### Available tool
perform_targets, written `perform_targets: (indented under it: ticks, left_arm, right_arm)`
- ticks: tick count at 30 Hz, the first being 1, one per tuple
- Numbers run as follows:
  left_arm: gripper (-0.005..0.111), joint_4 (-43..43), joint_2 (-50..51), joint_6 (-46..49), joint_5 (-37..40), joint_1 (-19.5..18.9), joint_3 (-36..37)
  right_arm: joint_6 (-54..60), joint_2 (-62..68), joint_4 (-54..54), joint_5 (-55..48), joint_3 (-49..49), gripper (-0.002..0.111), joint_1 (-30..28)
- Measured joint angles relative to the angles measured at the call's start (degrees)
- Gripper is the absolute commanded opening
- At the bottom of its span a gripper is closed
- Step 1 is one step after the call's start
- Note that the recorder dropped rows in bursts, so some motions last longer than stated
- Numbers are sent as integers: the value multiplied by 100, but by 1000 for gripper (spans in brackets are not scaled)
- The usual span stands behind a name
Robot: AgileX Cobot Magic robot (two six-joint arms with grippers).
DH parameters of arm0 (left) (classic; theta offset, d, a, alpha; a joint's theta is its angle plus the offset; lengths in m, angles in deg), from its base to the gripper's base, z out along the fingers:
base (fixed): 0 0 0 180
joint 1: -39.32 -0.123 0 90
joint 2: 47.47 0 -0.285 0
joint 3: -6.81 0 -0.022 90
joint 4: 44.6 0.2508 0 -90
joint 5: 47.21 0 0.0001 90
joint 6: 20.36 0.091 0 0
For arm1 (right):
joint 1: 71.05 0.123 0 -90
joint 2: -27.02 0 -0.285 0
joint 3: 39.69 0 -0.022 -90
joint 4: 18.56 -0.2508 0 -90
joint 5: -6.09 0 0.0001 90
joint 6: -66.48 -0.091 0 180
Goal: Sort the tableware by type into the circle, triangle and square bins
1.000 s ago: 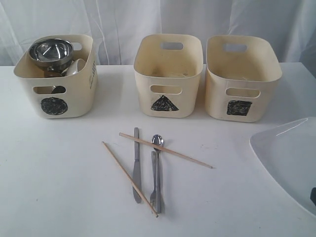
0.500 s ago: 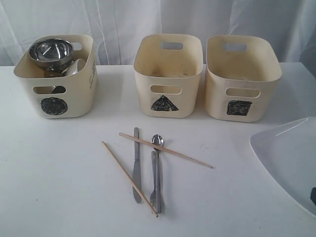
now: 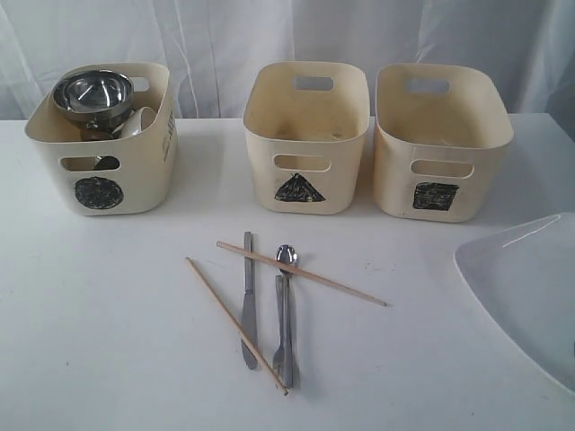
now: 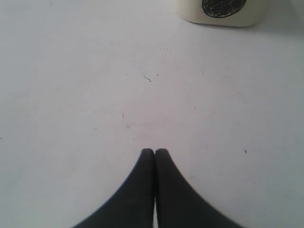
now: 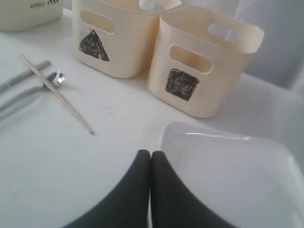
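Observation:
The circle bin (image 3: 139,171) holds a steel bowl (image 3: 90,92) and a small white bowl (image 3: 137,121). The triangle bin (image 3: 340,180) and square bin (image 3: 395,184) look empty. On the table in front lie a knife (image 3: 248,305), a spoon (image 3: 286,259), a fork (image 3: 280,346) and two chopsticks (image 3: 305,275) (image 3: 229,314). A large white plate (image 3: 530,287) sits at the right edge. My left gripper (image 4: 155,151) is shut over bare table, short of the circle bin (image 4: 221,9). My right gripper (image 5: 150,152) is shut, empty, beside the plate's (image 5: 228,166) rim.
White curtains hang behind the bins. In the right wrist view the square bin (image 5: 204,61) and triangle bin (image 5: 118,38) stand just beyond the plate, with a chopstick tip (image 5: 71,109) and the spoon (image 5: 57,78) off to one side.
The dark bit of the right gripper at the lower right edge of the exterior view has slipped out of sight. The tableware has not moved.

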Motion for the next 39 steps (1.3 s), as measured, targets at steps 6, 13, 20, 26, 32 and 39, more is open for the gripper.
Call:
perform_targets:
  ticks: [6, 13, 20, 26, 32, 39]
  left_arm:
    - [0, -13, 0, 0, 0, 0, 0]
    - [0, -13, 0, 0, 0, 0, 0]
    - [0, -13, 0, 11, 0, 0, 0]
    - [0, -13, 0, 11, 0, 0, 0]
    - [0, -13, 0, 11, 0, 0, 0]
    - [0, -13, 0, 11, 0, 0, 0]
  right_arm:
    - [-85, 0, 59, 1353, 22, 0, 0]
    - [-882, -13, -836, 4545, 22, 0, 0]
    - [-960, -13, -3430, 4871, 22, 0, 0]
    - [-747, -13, -4066, 4870, 22, 0, 0]
    - [-701, -13, -4757, 5616, 22, 0, 0]
    - [-1759, 1459, -3917, 6520, -1454, 0, 0]
